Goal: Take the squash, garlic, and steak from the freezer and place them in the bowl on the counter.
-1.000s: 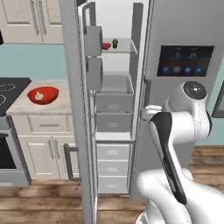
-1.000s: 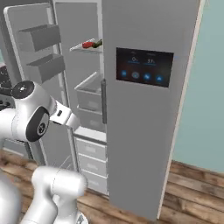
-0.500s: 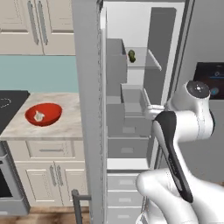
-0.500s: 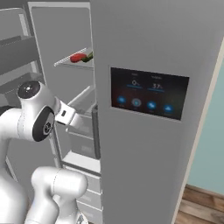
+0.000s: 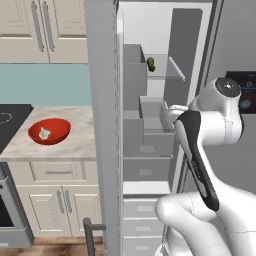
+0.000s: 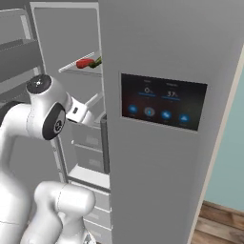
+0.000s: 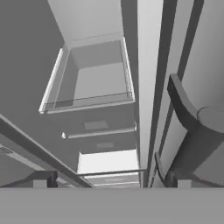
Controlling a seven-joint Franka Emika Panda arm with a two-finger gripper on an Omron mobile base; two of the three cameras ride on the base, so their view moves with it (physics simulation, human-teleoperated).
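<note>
Tall grey side-by-side freezer (image 5: pixel 102 125) open, grey shelves and drawers exposed. Beige marble-patterned counter (image 5: pixel 75 142) left of it, round glossy red bowl (image 5: pixel 49 131) near its middle, small off-white garlic bulb (image 5: pixel 44 133) inside. Dark green squash (image 5: pixel 151 63) on upper shelf; reddish steak slab (image 6: pixel 85 63) beside it, towards shelf's front edge. Two-finger gripper (image 7: pixel 109 178) in front of open freezer, fingertips apart, gripping nothing.
</note>
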